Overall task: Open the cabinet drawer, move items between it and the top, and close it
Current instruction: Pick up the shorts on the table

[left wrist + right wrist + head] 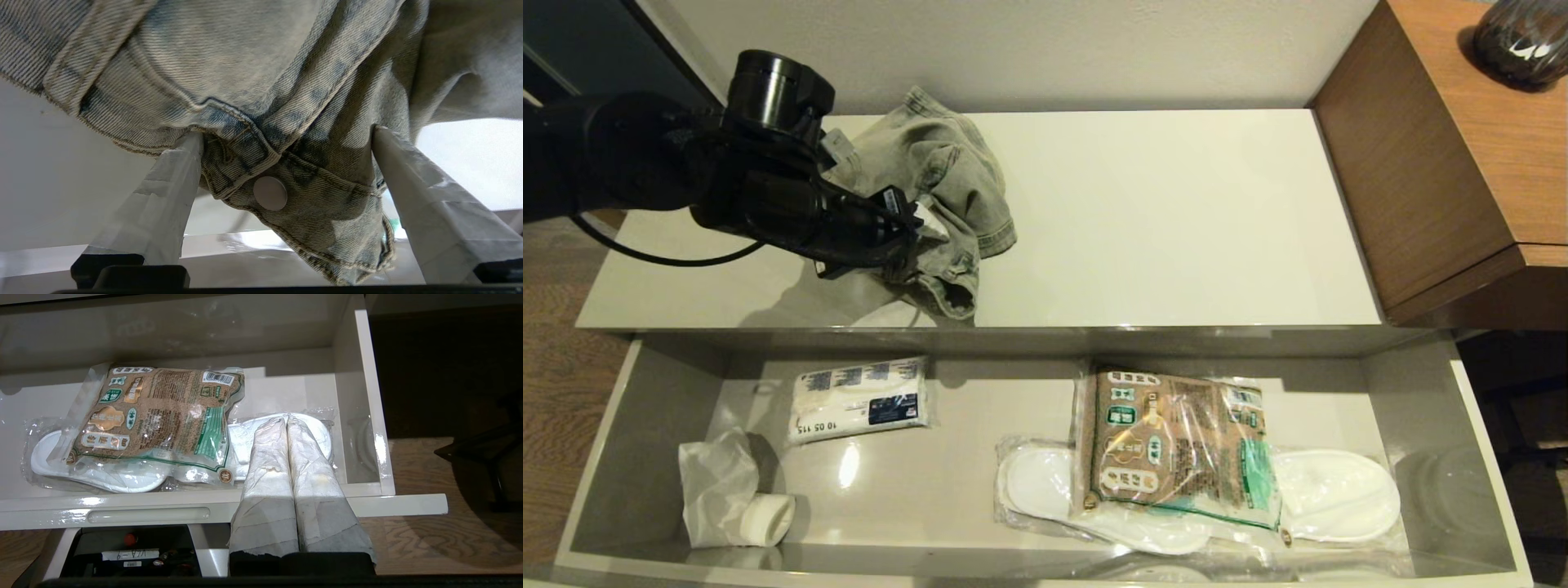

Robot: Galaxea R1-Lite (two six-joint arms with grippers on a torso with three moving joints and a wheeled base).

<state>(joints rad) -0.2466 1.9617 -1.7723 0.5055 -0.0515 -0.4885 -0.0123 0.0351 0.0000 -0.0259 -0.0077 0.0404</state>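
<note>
Two arms share this job, but only the left one is over the work. Starting at the left, the left gripper (pixel 913 219) reaches across the top (pixel 1176 212) of the cabinet, its jaws spread wide and straddling a fold of the denim garment (pixel 947 188). In the left wrist view the fingers (pixel 171 192) sit either side of the cuff with its metal button (pixel 270 193), touching the cloth but not pinched onto it. The garment lies crumpled on the left half of the top, its bulk just beyond and to the right of the jaws, its loose end trailing toward the front edge.

Below, the cabinet drawer (pixel 605 441) stands fully pulled out. At its left end lie a crumpled white bag (pixel 719 486) and a white packet with blue print (pixel 859 400). Further right, the bag of brown granules (pixel 1168 445) rests on top of the plastic-wrapped slippers (pixel 1331 494), its long axis running left to right.

At the far right, the right gripper (pixel 287 420) hangs in front of the drawer's right end, jaws pressed together and empty, the granule bag just to its left.

The left arm is plainly the nearer one to the garment; closing the jaws on the cuff looks like the step in hand, though a thin fold could slip free.
</note>
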